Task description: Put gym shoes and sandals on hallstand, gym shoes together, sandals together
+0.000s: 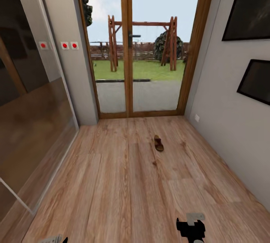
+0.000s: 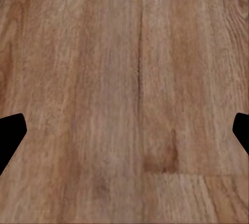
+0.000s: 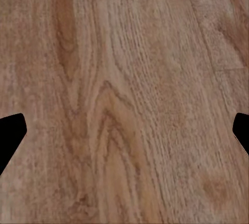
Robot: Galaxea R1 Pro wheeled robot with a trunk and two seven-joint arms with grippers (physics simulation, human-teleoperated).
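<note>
Wood-plank corridor floor [image 1: 112, 183] ahead of you, one sandal [image 1: 158, 143] lying far, right of centre, near glass doors [image 1: 129, 48]. Left gripper [image 2: 124, 130] and right gripper [image 3: 124, 130] face bare planks, jaws wide, holding nothing; likely carried low, ready for floor pickup. Drive closer first.

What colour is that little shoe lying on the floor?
Brown. The sandal has a tan footbed and darker strap, seen best in the head view.

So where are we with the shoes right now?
Nothing looks done from here: one flat brown sandal lies on the light wood-plank floor near the glass doors. Nothing is in hand; the left pincer and right pincer are open over bare planks. Left: fetching that sandal and racking it.
</note>
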